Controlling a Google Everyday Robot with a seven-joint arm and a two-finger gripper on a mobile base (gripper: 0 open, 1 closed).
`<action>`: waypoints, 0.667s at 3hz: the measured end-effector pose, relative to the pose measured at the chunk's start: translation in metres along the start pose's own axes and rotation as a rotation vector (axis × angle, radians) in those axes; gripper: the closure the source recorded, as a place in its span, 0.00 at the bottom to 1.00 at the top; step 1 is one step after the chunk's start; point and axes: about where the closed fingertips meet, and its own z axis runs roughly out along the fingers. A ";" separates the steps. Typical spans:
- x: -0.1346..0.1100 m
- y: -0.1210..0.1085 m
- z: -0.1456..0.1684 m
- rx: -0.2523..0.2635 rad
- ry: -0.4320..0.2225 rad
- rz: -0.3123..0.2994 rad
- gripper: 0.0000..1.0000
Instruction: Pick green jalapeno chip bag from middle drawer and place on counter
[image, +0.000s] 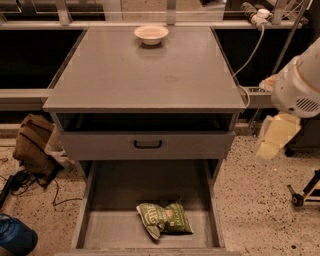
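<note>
The green jalapeno chip bag (164, 219) lies crinkled on the floor of the open middle drawer (107, 227), near its front centre. The drawer is pulled out at the bottom of the cabinet. The counter (145, 70) is the flat grey top of the cabinet. My gripper (277, 136) is the cream-coloured part hanging from the white arm joint (300, 82) at the right. It is beside the cabinet, level with the upper drawer front, well above and to the right of the bag. It holds nothing that I can see.
A white bowl (151, 34) stands at the back of the counter. A shut grey drawer front with a black handle (148, 144) sits above the open drawer. A brown bag (34, 145) and cables lie on the floor at the left. A white cable (252, 45) hangs at the right.
</note>
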 end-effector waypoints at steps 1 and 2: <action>0.007 -0.017 0.064 0.019 -0.044 0.044 0.00; 0.007 -0.017 0.064 0.019 -0.044 0.044 0.00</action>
